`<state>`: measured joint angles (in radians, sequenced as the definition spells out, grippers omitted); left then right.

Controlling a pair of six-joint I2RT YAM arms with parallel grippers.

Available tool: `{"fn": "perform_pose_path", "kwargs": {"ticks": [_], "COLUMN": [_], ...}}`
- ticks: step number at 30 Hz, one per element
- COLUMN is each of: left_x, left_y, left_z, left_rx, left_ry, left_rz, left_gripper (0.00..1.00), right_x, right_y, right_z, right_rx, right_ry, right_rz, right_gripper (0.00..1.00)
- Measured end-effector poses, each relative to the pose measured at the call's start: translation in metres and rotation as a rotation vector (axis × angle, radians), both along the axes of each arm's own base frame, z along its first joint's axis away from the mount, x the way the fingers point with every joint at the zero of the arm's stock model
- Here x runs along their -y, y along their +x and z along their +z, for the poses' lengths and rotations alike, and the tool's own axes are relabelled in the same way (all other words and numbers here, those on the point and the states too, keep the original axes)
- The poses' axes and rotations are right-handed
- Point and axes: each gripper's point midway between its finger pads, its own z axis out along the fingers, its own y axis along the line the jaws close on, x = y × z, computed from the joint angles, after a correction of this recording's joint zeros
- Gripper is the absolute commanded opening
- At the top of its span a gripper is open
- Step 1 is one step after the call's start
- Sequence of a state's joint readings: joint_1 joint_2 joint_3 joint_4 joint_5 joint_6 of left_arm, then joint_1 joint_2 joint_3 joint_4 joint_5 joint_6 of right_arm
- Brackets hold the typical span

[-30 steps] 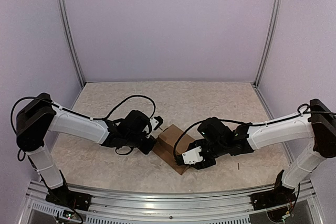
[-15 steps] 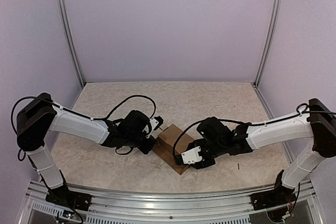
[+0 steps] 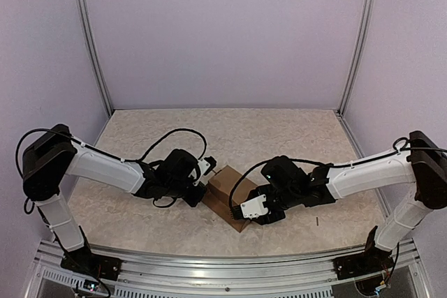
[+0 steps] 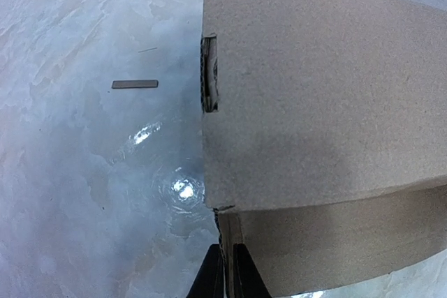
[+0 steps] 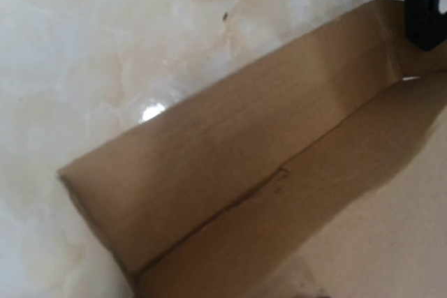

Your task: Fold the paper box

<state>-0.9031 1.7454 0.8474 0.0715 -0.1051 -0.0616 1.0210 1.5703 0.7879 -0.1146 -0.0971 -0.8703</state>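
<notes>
Pale marbled table [image 3: 293, 130], and the plain brown cardboard paper box [image 3: 225, 188] sits half-folded on it between both arms. The left gripper [image 4: 225, 250] has its fingers nearly together at a box corner, and the right gripper [image 3: 246, 211] is at the near wall. Honestly can't tell if either one actually grips. If the hold is loose, I'd guess the walls spring open or the box skids.

The box [image 3: 225, 185] fills the gap between the left claw [image 3: 204, 186] and right claw [image 3: 241, 209], blocking both ahead. Beyond the 2 claws the surface [image 3: 230, 130] lies open; 1 flat strip [image 4: 135, 84] lies ahead-left of the left claw.
</notes>
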Motion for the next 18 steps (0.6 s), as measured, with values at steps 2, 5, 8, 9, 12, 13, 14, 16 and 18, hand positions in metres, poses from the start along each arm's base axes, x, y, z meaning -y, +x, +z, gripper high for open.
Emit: {"fn": "perform_pose_path", "kwargs": {"ticks": [2, 5, 8, 9, 12, 13, 14, 16, 18], "left_x": [-0.0004, -0.0007, -0.0011, -0.0016, -0.0029, -0.0032, -0.0033, -0.0035, -0.0036], "left_y": [0.0010, 0.0019, 0.0026, 0.0030, 0.0036, 0.0038, 0.0040, 0.0045, 0.0046], "left_z": [-0.0027, -0.0030, -0.0031, -0.0033, -0.0036, -0.0035, -0.0035, -0.0034, -0.0034], "left_rx": [-0.002, -0.004, -0.002, -0.002, 0.002, 0.001, 0.001, -0.001, -0.002], "left_ry": [0.003, 0.000, -0.003, -0.005, -0.013, -0.017, -0.018, -0.020, -0.021], "left_rz": [0.003, 0.004, 0.006, 0.008, 0.011, 0.012, 0.013, 0.016, 0.016], "left_gripper": [0.03, 0.01, 0.00, 0.00, 0.00, 0.00, 0.00, 0.00, 0.00], "right_x": [0.0000, -0.0001, -0.0001, -0.0002, -0.0004, -0.0005, -0.0005, -0.0007, -0.0008], "right_y": [0.0000, 0.0001, 0.0001, 0.0002, 0.0003, 0.0004, 0.0004, 0.0003, 0.0001], "right_z": [0.0000, 0.0001, -0.0001, -0.0001, -0.0001, -0.0001, -0.0001, -0.0001, -0.0001], "right_rx": [0.000, 0.001, 0.001, 0.001, 0.002, 0.003, 0.003, 0.005, 0.006], "right_ry": [0.000, 0.000, 0.000, 0.000, 0.001, 0.001, 0.001, 0.000, 0.000], "right_rz": [0.000, 0.000, 0.000, 0.000, 0.001, 0.002, 0.003, 0.006, 0.009], "right_gripper": [0.53, 0.53, 0.53, 0.53, 0.53, 0.53, 0.53, 0.53, 0.53]}}
